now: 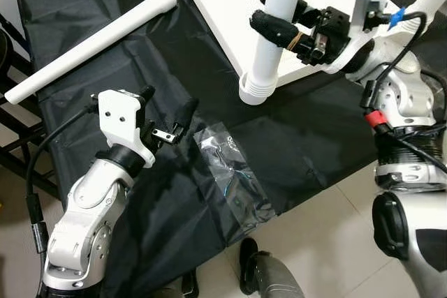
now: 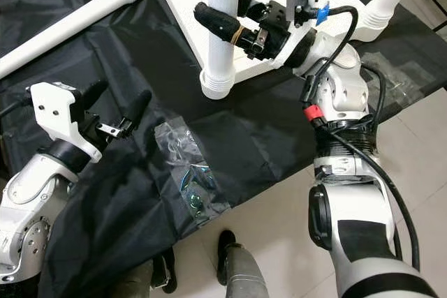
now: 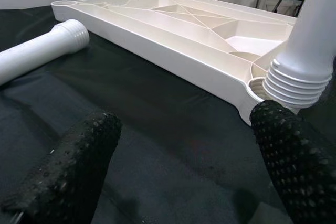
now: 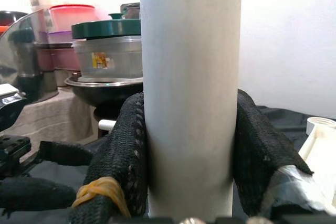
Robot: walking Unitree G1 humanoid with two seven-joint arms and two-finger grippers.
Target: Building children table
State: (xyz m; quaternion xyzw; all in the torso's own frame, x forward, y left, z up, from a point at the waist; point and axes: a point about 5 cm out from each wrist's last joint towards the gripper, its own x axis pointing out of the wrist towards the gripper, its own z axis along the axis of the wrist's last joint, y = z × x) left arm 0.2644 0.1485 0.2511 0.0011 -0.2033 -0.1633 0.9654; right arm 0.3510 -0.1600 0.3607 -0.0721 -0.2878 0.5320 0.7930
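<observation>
Eye views: right gripper (image 1: 283,22) clamps the upright leg (image 1: 276,29) mid-shaft, its threaded end at the tabletop (image 1: 230,5) corner socket. The leg looks light, rigid, smooth; grip mid-shaft.

Left wrist view: left gripper (image 3: 178,166) hovers open over the black sheet (image 3: 157,108).

Right wrist view: pads (image 4: 118,156) flank the leg.

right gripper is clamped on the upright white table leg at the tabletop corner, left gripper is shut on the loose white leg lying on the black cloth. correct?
Not quite. The left gripper is open and empty, hovering over the black cloth; the loose white plastic leg lies apart from it, as the left eye view shows. The right gripper is indeed clamped on the upright white table leg.
</observation>
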